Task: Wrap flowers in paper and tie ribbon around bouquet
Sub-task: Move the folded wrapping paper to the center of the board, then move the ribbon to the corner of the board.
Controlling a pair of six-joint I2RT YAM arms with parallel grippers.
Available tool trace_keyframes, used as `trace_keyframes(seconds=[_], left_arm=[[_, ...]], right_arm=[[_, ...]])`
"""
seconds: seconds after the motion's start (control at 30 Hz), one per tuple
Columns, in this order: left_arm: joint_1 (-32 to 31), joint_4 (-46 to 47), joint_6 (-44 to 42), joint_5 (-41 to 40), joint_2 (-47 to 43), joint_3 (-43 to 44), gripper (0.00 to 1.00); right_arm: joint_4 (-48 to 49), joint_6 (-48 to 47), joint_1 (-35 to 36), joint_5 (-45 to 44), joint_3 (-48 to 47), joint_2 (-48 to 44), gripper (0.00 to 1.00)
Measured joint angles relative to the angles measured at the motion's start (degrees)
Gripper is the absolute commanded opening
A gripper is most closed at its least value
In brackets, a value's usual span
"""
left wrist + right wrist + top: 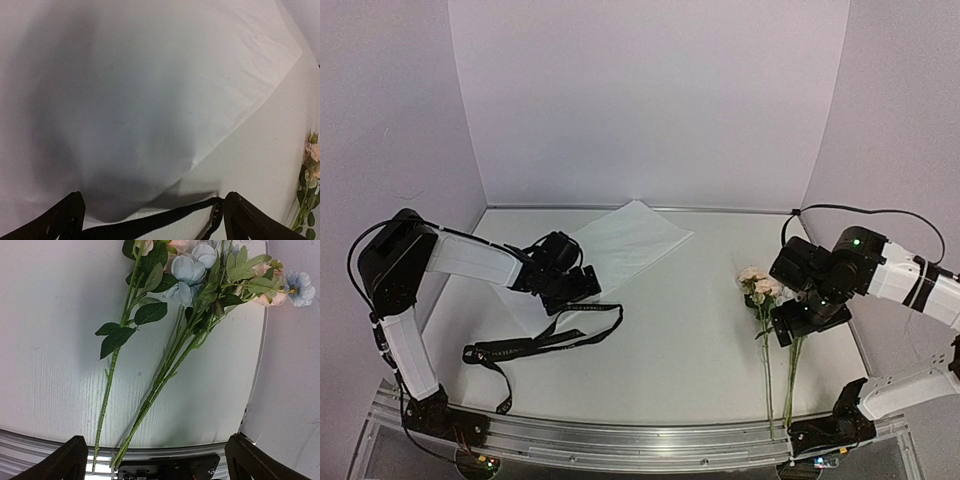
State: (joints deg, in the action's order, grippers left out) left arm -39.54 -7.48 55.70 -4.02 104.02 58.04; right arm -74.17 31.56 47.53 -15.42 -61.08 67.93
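**Top external:** fixed, high and behind the arm bases, angled down and forward. Distant; takes in the whole table (700, 340), with the bases along the lower edge and walls filling the upper half.

**Left wrist:** close over the paper (150, 90), looking out past the left gripper (153, 196), whose fingers sit in the lower corners.

**Right wrist:** close, looking down on the flowers (165, 365) past the right gripper (157, 439). The rail (40, 447) runs along the bottom.

**Shared:** the flowers also show at the right edge of the left wrist view. The top view holds both.
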Motion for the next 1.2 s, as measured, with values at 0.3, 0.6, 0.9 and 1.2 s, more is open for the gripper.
trace_keyframes(seconds=[0.3, 0.6, 0.9, 1.2], left_arm=[[-5.2, -8.0, -7.2, -3.5, -7.3, 5.5, 0.94], [-6.6, -14.5, -16.2, -6.8, -2.4, 8.0, 0.85], [-7.3, -18.0, -19.5, -8.8, -1.5, 7.7, 0.77], [-7.3, -17.5, -20.9, -9.1, -1.5, 3.0, 0.60]], right_arm=[[0.0, 0.0, 0.0, 0.8, -0.6, 1.4, 0.98], [0.1, 0.0, 0.0, 1.7, -2.2, 2.8, 0.98], [0.0, 0.2, 0.0, 1.9, -2.2, 2.8, 0.98], [0.1, 0.5, 0.0, 2.1, -2.2, 2.8, 0.98]])
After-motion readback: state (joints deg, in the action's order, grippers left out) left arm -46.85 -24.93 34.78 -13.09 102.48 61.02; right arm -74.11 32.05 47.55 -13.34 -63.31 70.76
